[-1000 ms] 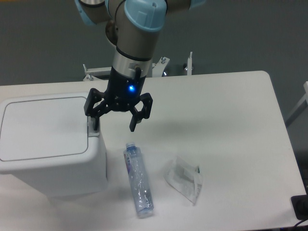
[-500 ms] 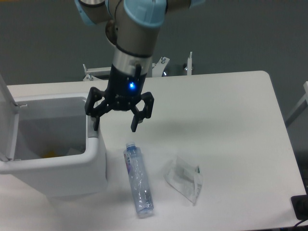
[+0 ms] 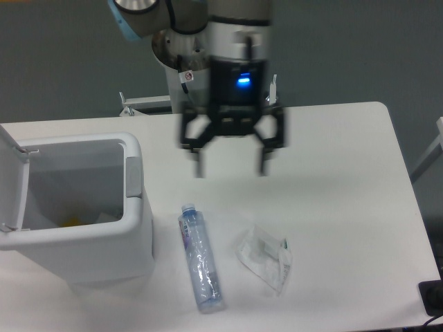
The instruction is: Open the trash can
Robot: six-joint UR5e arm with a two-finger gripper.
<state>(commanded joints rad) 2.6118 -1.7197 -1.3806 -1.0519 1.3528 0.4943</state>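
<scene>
The white trash can [image 3: 135, 245] stands at the table's left front with its lid [image 3: 12, 183] swung up at the left edge. Its inside shows, with something yellow and pale at the bottom. The grey push-tab [image 3: 133, 176] sits on its right rim. My gripper [image 3: 231, 169] is open and empty, blurred by motion, hanging above the table to the right of the can and well clear of the tab.
A clear plastic bottle [image 3: 199, 257] lies on the table just right of the can. A crumpled clear wrapper [image 3: 265, 257] lies to its right. The white table [image 3: 346, 173] ends at the right; a metal fixture [image 3: 138, 104] stands behind it.
The lid went from shut to standing open. My gripper then left the push-tab and moved right and up, away from the can.
</scene>
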